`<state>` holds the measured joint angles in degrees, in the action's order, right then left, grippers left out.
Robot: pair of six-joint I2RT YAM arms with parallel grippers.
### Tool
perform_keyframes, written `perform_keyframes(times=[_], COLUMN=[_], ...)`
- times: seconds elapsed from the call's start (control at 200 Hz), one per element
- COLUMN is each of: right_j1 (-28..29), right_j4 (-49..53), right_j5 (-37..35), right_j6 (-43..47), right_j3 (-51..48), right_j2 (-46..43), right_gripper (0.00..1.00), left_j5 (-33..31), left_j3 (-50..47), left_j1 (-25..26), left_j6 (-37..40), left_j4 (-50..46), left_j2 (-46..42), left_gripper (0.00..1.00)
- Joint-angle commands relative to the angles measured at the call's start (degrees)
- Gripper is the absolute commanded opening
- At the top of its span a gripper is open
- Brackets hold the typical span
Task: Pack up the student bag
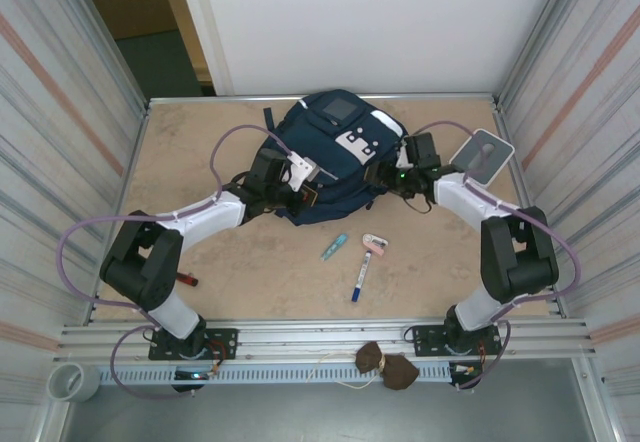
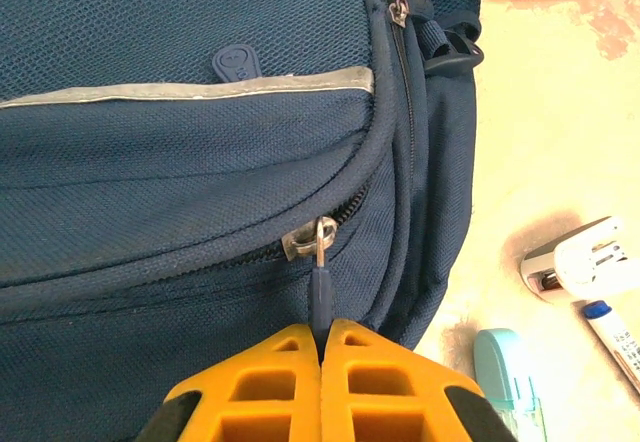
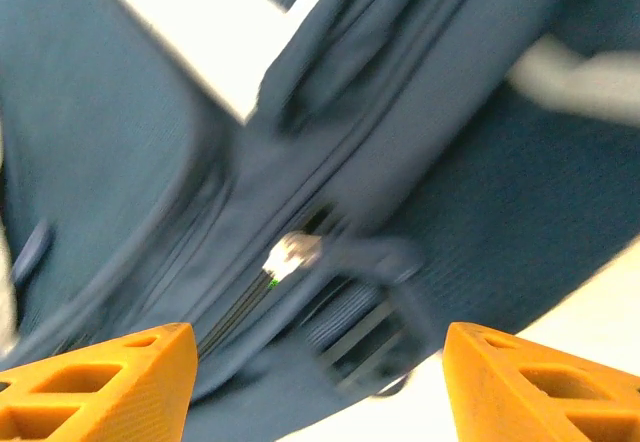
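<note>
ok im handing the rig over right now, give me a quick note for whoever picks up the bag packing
Left gripper: shut on the zipper pull of the student bag.
Right gripper: open at the bag's right side, holding nothing; its view is blurred.
Things: bag at the table's far middle; teal item, small white item and blue marker lie loose in front of it.
Done: pull gripped. Left: the zip looks closed, so open it, then load the loose items.

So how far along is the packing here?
Nothing looks packed: blue marker, teal item and white item lie on the table. In hand: left gripper pinches the backpack zipper pull, right gripper open alongside. Left: unzipping, loading everything.
</note>
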<state>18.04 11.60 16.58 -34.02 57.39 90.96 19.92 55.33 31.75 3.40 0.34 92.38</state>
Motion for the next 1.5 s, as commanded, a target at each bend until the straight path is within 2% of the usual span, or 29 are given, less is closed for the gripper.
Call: perform_keyframes(times=[0.0, 0.12, 0.276, 0.711, 0.862, 1.017, 1.177, 1.333, 1.493], right_j1=[4.1, 6.8, 7.4, 7.4, 7.3, 7.2, 7.2, 7.3, 7.0], right_j4=[-1.7, -2.3, -3.5, -3.0, -3.1, -3.0, -3.2, -4.7, -7.7], right_j5=[-0.6, -5.3, -9.5, -9.1, -9.1, -9.4, -11.2, -10.7, -8.5], right_j6=[-2.8, -4.5, -5.4, -4.3, -4.2, -4.5, -5.5, -7.2, -7.4], right_j3=[-1.6, -1.7, -3.4, -3.0, -3.7, -4.4, -5.3, -4.4, -2.6], right_j2=[-0.8, 1.4, 2.4, 3.9, 3.6, 2.6, 1.2, 3.2, 6.6], right_gripper=[0.65, 0.64, 0.62, 0.62, 0.61, 0.61, 0.65, 0.69, 0.66], left_j5=[-1.8, -4.5, -9.2, -13.5, -14.0, -15.1, -15.3, -12.8, -11.8], left_j3=[-0.3, 0.5, 2.4, 6.3, 7.0, 7.5, 6.9, 4.2, 3.3], left_j1=[-0.2, 0.1, 1.6, 3.2, 3.2, 3.2, 3.2, 3.2, 3.2], left_j6=[0.4, 1.0, 2.5, 2.7, 2.3, 2.6, 2.8, 2.2, 2.5], left_j4=[2.6, 0.5, -3.2, -5.8, -5.3, -5.1, -4.1, -0.8, -0.5], left_j2=[-0.7, 0.6, 2.5, 7.8, 8.7, 9.6, 8.4, 5.2, 3.2], left_gripper=[0.00, 0.00, 0.00, 0.16, 0.17, 0.16, 0.00, 0.00, 0.00])
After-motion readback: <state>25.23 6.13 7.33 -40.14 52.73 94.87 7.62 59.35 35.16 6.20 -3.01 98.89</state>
